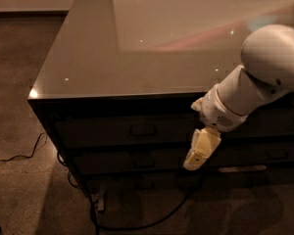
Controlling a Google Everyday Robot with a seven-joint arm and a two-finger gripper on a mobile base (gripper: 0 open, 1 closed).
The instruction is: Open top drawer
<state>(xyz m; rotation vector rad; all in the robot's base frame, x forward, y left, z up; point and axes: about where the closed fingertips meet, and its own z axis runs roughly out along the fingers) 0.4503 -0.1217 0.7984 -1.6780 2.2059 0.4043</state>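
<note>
We judge this the approach: our hand (200,153) hangs right of centre before the lower fronts (112,163); it is spread wide. The top drawer (98,129) sits shut under the tabletop (88,58); next we move left.

No readable text, label, brand or number -- not on cabinet top (112,58), not on arm (255,89). Gripper (193,163) hangs before dark drawer fronts (112,131).

A thin black cable (19,156) lies on the speckled brown floor (19,82) beside a glossy grey-topped dark cabinet (98,53)
</note>
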